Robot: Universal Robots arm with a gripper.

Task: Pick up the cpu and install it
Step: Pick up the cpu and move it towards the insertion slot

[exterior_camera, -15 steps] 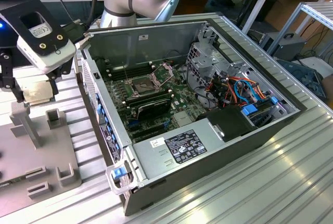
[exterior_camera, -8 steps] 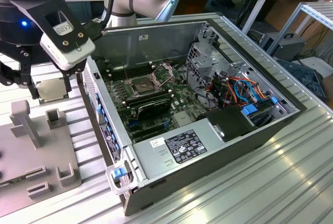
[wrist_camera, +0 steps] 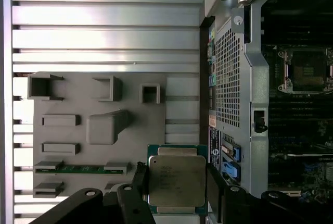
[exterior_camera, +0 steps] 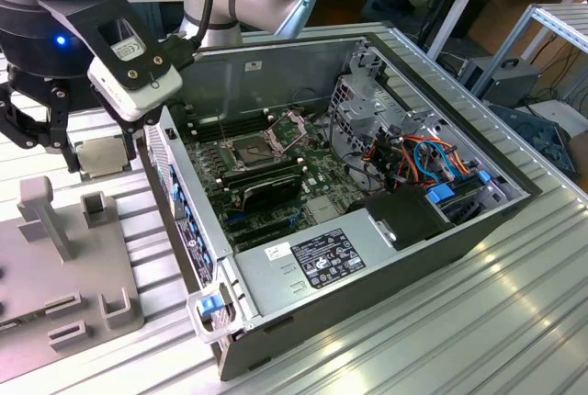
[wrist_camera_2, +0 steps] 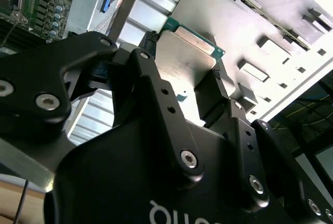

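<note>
pickup looks done: the gripper (exterior_camera: pixel 101 151) is clamped on the cpu (exterior_camera: pixel 98 160), held at the exterior view's left above the grey fixture (exterior_camera: pixel 55 266), outside the case (exterior_camera: pixel 367 271), while the motherboard socket (exterior_camera: pixel 260 149) looks empty.

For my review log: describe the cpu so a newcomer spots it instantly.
Find the open computer case; at the exterior view's left of it, the gripper holds the cpu. It is a flat silver-topped square with green edging, unlike the grey fixture plate nearby.

The cpu (exterior_camera: pixel 99 158) in pincer (exterior_camera: pixel 101 152) above fixture plate (exterior_camera: pixel 37 271), computer case (exterior_camera: pixel 386 271) at exterior view's right
</note>
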